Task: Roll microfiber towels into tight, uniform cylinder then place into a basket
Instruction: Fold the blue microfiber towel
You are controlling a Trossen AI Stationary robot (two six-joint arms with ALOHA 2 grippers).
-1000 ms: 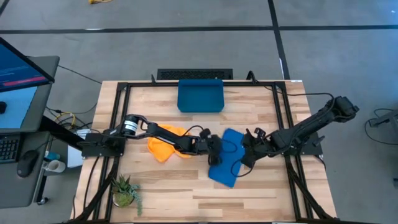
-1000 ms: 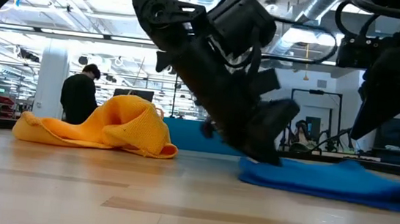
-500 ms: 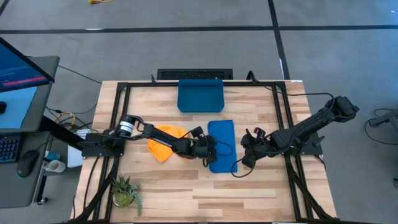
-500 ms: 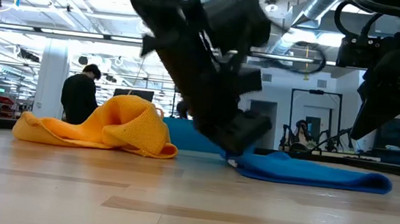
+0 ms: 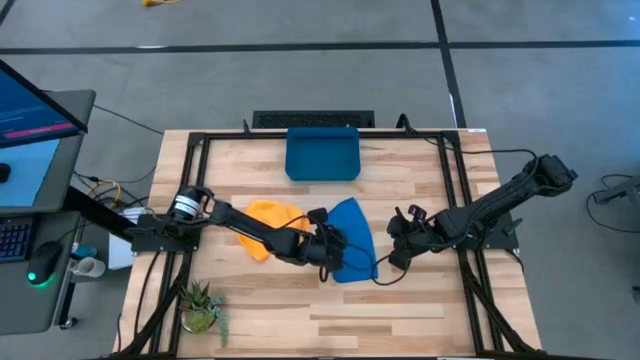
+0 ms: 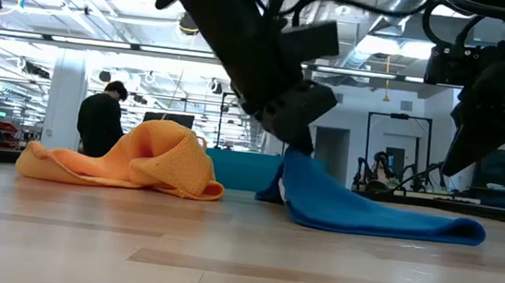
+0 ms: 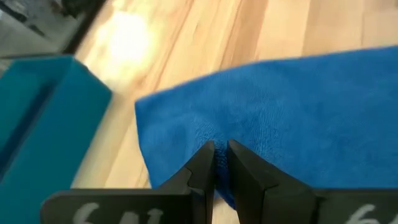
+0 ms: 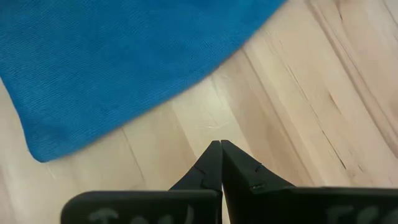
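Note:
The blue towel (image 5: 355, 235) lies folded at the table's middle, and my left gripper (image 5: 329, 256) is shut on its left part. In the low view that part rises to the gripper (image 6: 297, 144). The yellow-orange towel (image 5: 268, 226) lies crumpled on the table to the left of it. The dark blue basket (image 5: 322, 155) stands at the far edge. My right gripper (image 5: 392, 258) hangs shut over bare wood just right of the blue towel (image 8: 112, 62), touching nothing. My left gripper pinches a raised fold of the blue towel (image 7: 208, 134) between its two fingers, near the towel's left edge; how many layers, I cannot tell. The fingers slant downward from the table's left. The held part is lifted and hangs below them; the towel's right part (image 6: 412, 222) lies on the table.
A black keyboard-like bar (image 5: 313, 119) sits beyond the basket. A small potted plant (image 5: 200, 306) stands at the near left corner. Black frame rails (image 5: 190, 190) run along the table's sides. A person (image 6: 101, 122) stands far off in the room.
My left gripper has risen and gone a little toward the table's near left, taking the blue towel's left part up with it. The towel has been drawn a little to the left; its right part has stayed on the table.

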